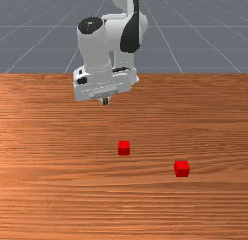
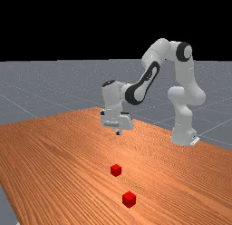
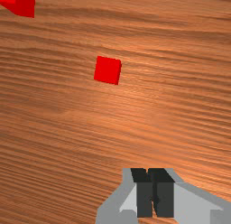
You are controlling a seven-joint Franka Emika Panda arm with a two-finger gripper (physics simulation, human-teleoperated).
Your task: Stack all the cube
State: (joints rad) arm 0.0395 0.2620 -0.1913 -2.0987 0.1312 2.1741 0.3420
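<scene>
A white and grey robot arm (image 2: pixel 150 79) reaches over an orange-brown wooden table (image 1: pixel 43 195), its two-finger gripper (image 1: pixel 105 101) pointing down above the wood, with its dark fingers (image 3: pixel 145 200) drawn together and clenched on nothing. Two plain red cubes sit unstacked on the tabletop. The nearer red cube (image 1: pixel 124 148) lies closer to the gripper, a little toward the front view's right of it; the farther red cube (image 1: pixel 182 169) rests beyond, farther toward the front view's right and closer to that camera. Bare wood stretches between the pair, which stand well apart, leaving open room around the sides of each. Open space also separates the raised gripper from both. In the front view, the table's straight back edge runs behind the gripper, and both cubes lie well in from it. The far view shows them well inside the table's left-hand edge.
</scene>
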